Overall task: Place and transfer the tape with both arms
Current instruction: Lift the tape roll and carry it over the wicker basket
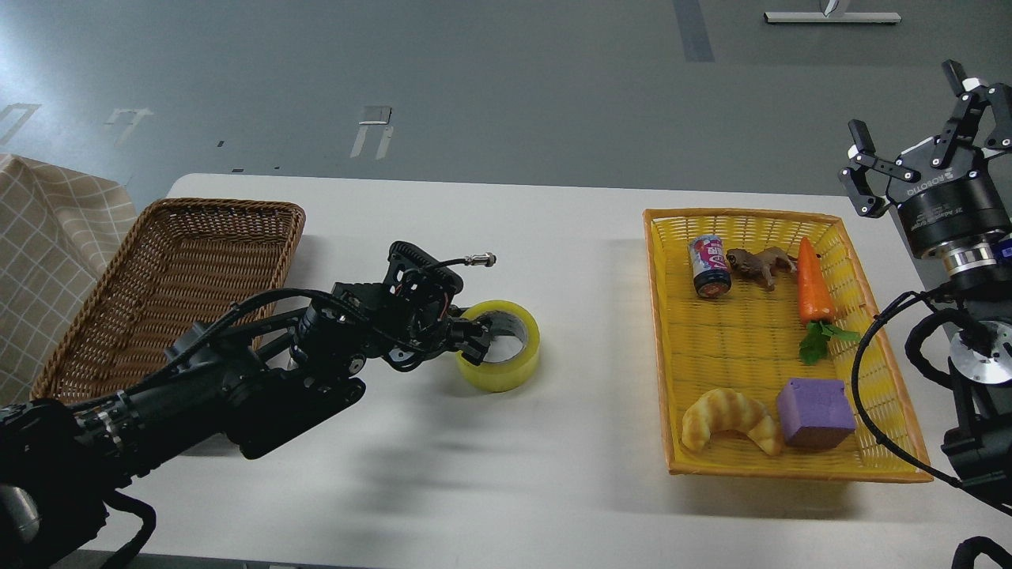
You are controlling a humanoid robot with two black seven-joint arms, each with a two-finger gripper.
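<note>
Tape [501, 353] sitting flat on the white table [490, 474], roughly centre of the frame, hole facing up, grey-white core visible inside the translucent yellow. Well apart from both baskets, in the gap between them.

Left end effector [473, 338] reaching in from the lower left, right at the left edge of the roll — fingers [477, 345] straddling the roll's left wall, one tip down inside the core and the rest against the outside. Looks clamped on the tape wall, roll resting on the table. Loose cable with a metal plug poking out above the wrist.

Right end effector [917, 126] way over in the upper right of the frame, held high and off past the table edge, fingers spread wide apart, nothing between them. ROBOTIQ lettering readable on the body.

Brown wicker basket [237, 217] on the left side of the table, partly hidden behind the left arm. Checked beige cloth [47, 237] at the far left edge.

Yellow basket [660, 332] on the right side holding a pile of stuff — small drink can [711, 266] lying at the top, brown toy animal [763, 265] just beside it, carrot [814, 288] with green leaves on the right, croissant [729, 420] at the bottom touching a purple block [816, 412].

Grey floor above the table.
</note>
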